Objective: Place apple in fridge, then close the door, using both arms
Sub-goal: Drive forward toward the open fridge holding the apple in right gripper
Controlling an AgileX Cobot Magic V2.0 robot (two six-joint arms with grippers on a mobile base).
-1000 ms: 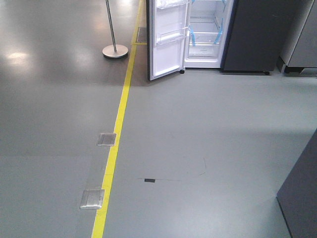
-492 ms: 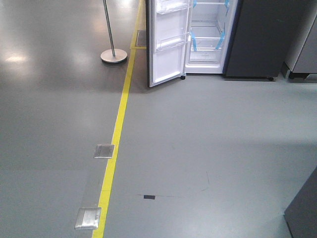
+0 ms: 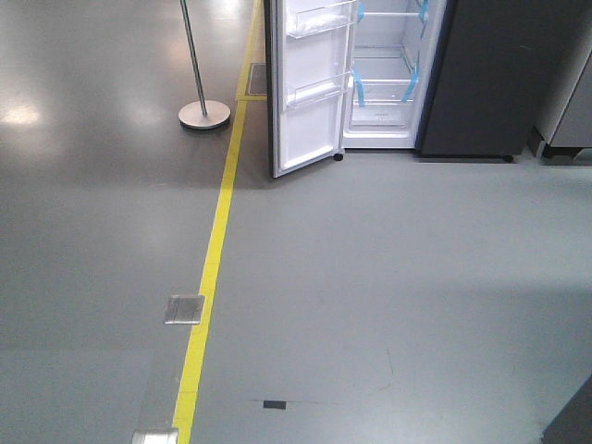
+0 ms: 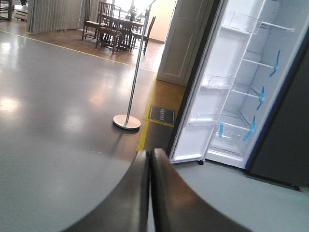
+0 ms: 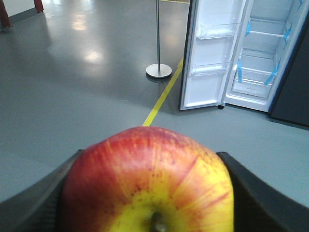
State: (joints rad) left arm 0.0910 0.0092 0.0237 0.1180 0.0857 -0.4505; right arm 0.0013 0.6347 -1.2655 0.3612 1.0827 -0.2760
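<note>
Floor point(image 3: 370, 277) separates you from the open fridge point(image 3: 384, 74); right tool point(image 5: 152, 193) grips the apple point(image 5: 149, 164), left tool point(image 4: 150, 186) clenched: drive closer.

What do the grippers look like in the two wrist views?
The left gripper shows two smooth, dark, curved fingers that taper to narrow tips. The right gripper has broader, matte dark grey fingers with sloping outer edges. No cables or markings show, and the arms themselves are out of view.
</note>
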